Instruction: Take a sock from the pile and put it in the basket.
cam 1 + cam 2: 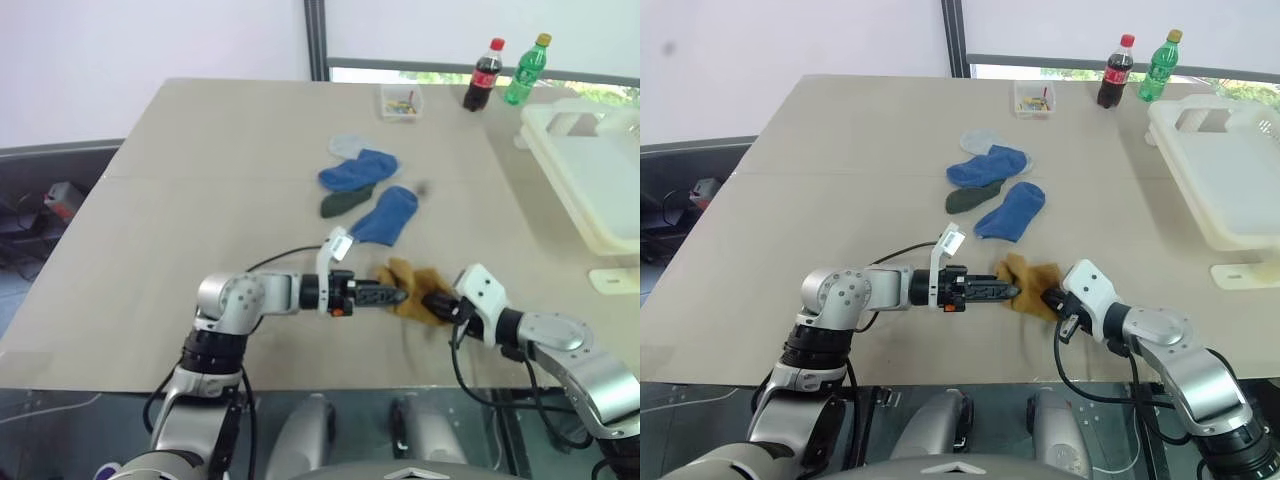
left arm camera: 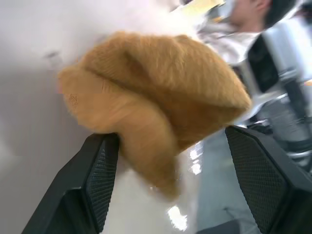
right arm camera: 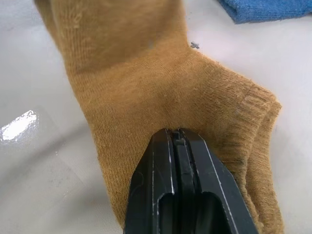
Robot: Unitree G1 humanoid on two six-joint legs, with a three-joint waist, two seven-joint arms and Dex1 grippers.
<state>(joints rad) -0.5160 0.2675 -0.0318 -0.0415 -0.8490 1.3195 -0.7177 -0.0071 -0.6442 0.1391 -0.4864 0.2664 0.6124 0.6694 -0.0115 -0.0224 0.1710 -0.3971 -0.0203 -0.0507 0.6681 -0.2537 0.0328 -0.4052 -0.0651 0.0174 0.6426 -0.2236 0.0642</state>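
A mustard-yellow sock (image 1: 410,289) hangs bunched just above the table's near edge, pinched at one end by my right gripper (image 3: 174,134), whose fingers are shut on it. My left gripper (image 2: 170,136) reaches in from the left with its fingers open on either side of the sock's other end. The rest of the pile (image 1: 362,186) lies further back on the table: two blue socks, a dark grey-green one and a pale one. The cream-white basket (image 1: 590,170) stands at the far right edge.
A small clear box (image 1: 400,100), a cola bottle (image 1: 484,75) and a green bottle (image 1: 525,70) stand along the table's far side. A small white piece (image 1: 612,280) lies near the basket. A person (image 2: 253,12) appears in the left wrist view.
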